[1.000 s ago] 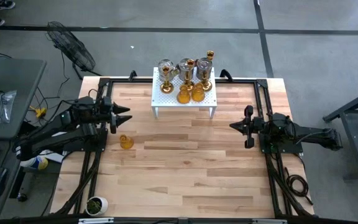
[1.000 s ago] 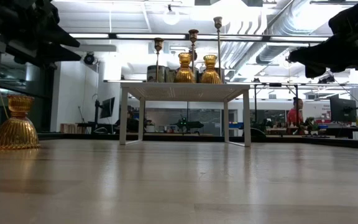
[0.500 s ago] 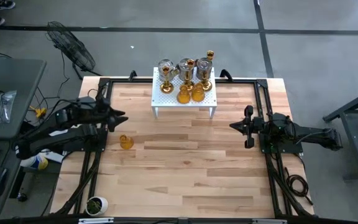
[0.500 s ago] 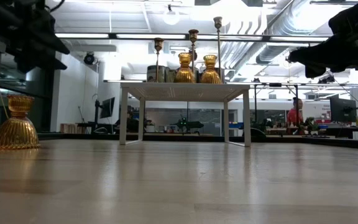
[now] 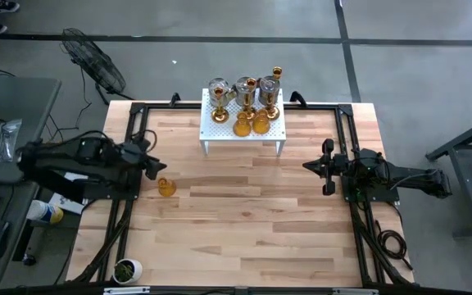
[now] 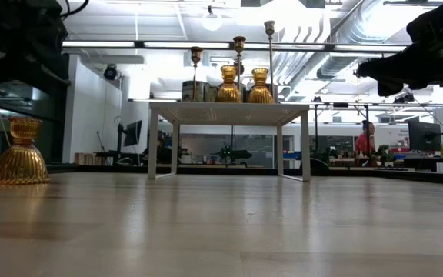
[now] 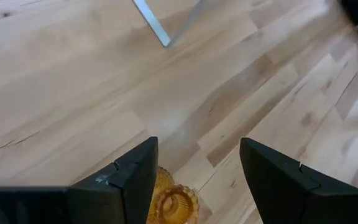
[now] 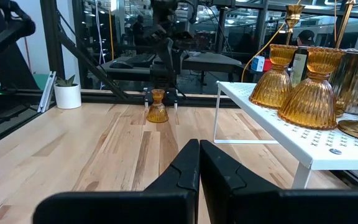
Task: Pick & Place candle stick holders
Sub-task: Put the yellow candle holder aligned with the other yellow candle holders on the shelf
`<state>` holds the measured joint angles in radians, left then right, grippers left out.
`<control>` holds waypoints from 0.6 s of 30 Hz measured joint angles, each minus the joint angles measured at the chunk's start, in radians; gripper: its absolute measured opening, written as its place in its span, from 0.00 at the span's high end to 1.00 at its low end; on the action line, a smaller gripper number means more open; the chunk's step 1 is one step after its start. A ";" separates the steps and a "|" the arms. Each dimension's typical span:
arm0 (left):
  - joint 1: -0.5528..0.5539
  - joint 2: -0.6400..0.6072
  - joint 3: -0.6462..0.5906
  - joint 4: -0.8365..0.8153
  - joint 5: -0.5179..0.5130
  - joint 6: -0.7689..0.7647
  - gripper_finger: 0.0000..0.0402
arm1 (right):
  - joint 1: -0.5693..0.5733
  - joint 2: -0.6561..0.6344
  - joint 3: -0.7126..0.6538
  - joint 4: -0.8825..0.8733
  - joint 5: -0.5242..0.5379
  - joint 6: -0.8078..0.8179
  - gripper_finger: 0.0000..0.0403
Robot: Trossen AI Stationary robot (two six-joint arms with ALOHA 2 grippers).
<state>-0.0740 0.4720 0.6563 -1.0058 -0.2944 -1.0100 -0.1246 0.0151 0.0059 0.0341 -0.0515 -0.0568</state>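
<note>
high view: squat amber ribbed glass holder (image 5: 166,187) stands upright just beside the spread, empty left gripper (image 5: 159,165); the pressed-together right gripper (image 5: 308,166) sits well apart.

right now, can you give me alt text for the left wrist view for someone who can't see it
The left gripper has its two dark fingers open above a light wooden table, with an amber glass candle holder sitting on the wood just below and between them, not held. At the far edge, a white leg of the stand crosses the boards.

Overhead, table-level and two wrist cameras share the table (image 5: 244,213)
</note>
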 joint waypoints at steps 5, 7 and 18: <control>-0.162 0.076 0.022 -0.030 -0.086 -0.110 0.44 | 0.000 0.000 0.000 0.000 0.000 0.000 0.99; -0.221 0.099 0.022 -0.049 -0.106 -0.170 0.44 | 0.000 0.000 0.000 0.000 0.000 0.000 0.99; -0.548 0.210 0.022 -0.113 -0.189 -0.421 0.44 | 0.000 0.000 0.000 0.000 0.000 0.000 0.99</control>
<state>-0.6218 0.6815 0.6788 -1.1191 -0.4837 -1.4306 -0.1246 0.0151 0.0063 0.0341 -0.0513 -0.0570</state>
